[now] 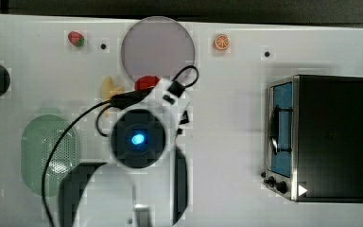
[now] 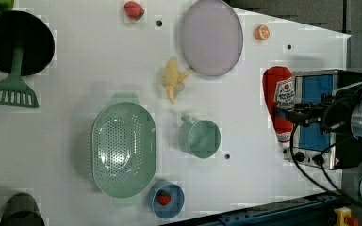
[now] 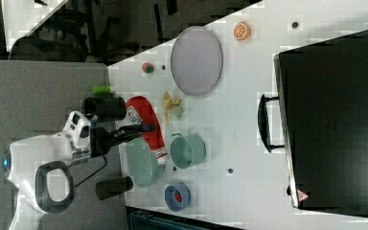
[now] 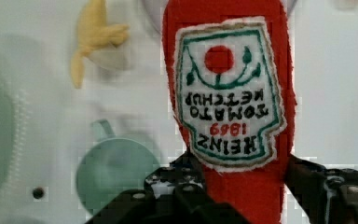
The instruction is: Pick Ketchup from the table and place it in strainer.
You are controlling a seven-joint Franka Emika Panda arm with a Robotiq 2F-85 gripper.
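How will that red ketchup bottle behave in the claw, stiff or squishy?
Probably squishy: the Ketchup looks like stitched fabric, with a sewn label. Likely light for its size, since the gripper holds it lifted around its middle. The cloth should not slip easily.

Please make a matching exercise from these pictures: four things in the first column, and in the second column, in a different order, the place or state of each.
1. Ketchup
2. strainer
3. small strawberry
4. orange slice

a. inside the blue bowl
b. on the table beside the lilac plate
c. held in the gripper, lifted
d. nothing inside

Pairs: 1-c, 2-d, 3-a, 4-b
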